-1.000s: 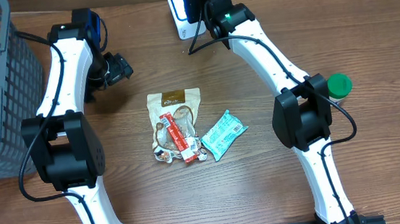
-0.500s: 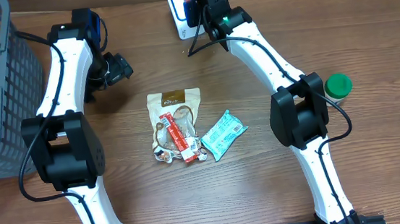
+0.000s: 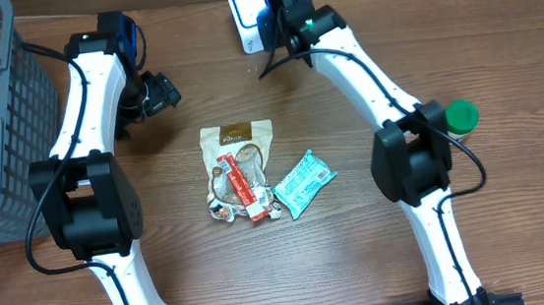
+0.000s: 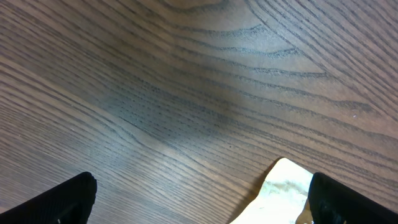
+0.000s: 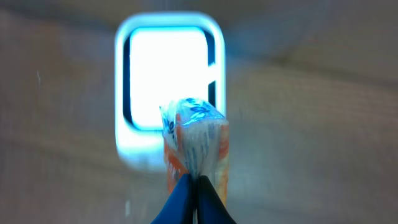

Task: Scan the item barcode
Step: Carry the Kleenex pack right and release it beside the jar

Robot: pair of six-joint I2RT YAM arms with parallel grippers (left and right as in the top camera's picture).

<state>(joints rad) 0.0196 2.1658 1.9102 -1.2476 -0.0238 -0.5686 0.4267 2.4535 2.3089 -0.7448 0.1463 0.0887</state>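
Two views tell me different things about the right pincer (image 5: pixel 194 199). From overhead it is only a dark wrist over the white scanner (image 3: pixel 244 28) at the far edge of the table (image 3: pixel 361 263), and I can't make out what it carries. Its own camera shows the fingers pressed shut on the lower end of an orange-and-white packet (image 5: pixel 198 140), held upright just in front of the scanner's lit window, which is blurred. The left pincer (image 4: pixel 202 199) gapes wide with nothing in it. Its wrist view shows both fingertips at the bottom corners over bare wood, with a corner of a pale pouch (image 4: pixel 283 186) between them. Overhead, that pouch lies mid-table with a red stick (image 3: pixel 238 180) on it and a teal pack (image 3: pixel 304 181) beside it.
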